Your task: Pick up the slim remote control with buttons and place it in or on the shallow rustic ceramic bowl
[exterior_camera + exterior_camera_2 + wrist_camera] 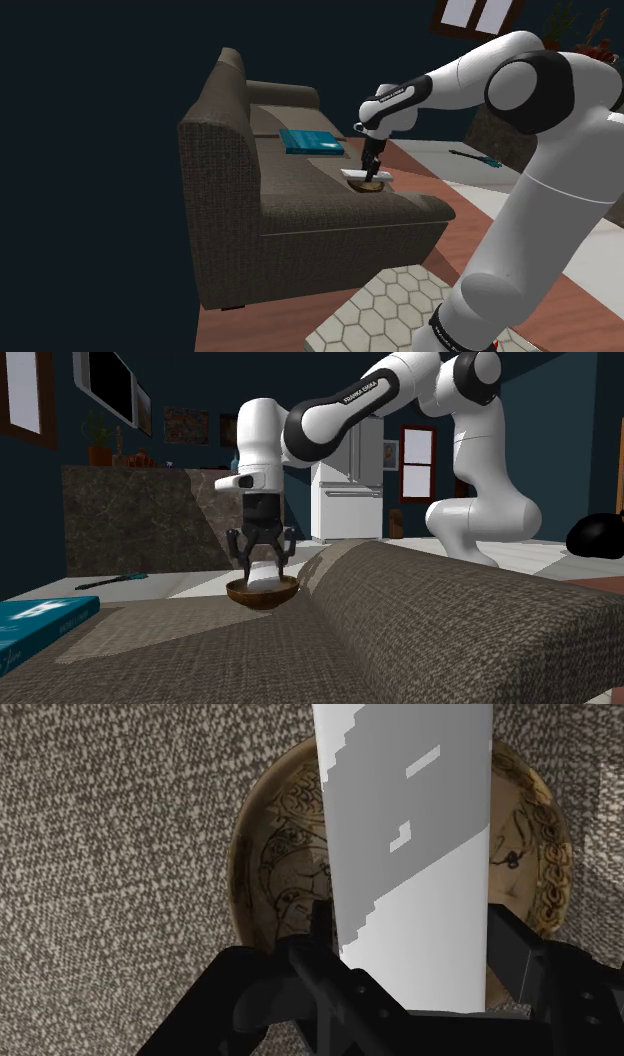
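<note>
A flat white-grey remote [415, 854] is clasped between my black fingers [320, 929]; my gripper [412, 934] is shut on it. Directly beneath lies the shallow brown bowl [255, 854] with dark drawn patterns inside, resting on the sofa seat. In the second exterior view the gripper [263, 562] points straight down and the remote [262, 580] reaches into the bowl [262, 594]. Whether it touches the bowl's floor I cannot tell. From the shoulder view the remote [365, 175] lies level across the bowl [368, 186] under the gripper [372, 165].
The bowl sits near the front edge of a brown woven sofa [300, 200]. A teal book [312, 141] lies on the seat further back. Behind the sofa a thin dark-handled tool [110, 581] rests on a pale surface. The sofa's arm [450, 612] rises beside the bowl.
</note>
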Motion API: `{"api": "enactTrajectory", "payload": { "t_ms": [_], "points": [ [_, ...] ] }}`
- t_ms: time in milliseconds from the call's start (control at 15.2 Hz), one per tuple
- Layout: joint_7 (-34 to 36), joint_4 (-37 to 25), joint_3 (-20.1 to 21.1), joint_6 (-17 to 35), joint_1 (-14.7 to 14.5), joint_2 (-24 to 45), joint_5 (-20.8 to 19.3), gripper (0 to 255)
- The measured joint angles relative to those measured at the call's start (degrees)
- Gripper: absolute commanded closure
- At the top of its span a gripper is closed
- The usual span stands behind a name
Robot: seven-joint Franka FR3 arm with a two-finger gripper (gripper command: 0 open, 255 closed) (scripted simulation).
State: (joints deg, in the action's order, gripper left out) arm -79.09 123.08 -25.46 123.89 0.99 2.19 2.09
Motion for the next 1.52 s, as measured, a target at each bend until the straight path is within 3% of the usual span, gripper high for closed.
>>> {"api": "enactTrajectory", "payload": {
  "t_ms": [396,462,858,1122,1518],
  "points": [
    [-0.19,0.1,-0.01,0.51,0.04,0.43,0.24,255],
    [-0.2,0.1,-0.01,0.51,0.04,0.44,0.24,0],
    [-0.2,0.09,-0.01,0.52,0.04,0.43,0.24,0],
    [0.96,-3.14,0.1,-4.8,-0.2,-2.01,-1.06,0],
    [1.01,-4.13,0.02,-6.5,-0.11,-2.7,-1.44,0]
  ]
}}
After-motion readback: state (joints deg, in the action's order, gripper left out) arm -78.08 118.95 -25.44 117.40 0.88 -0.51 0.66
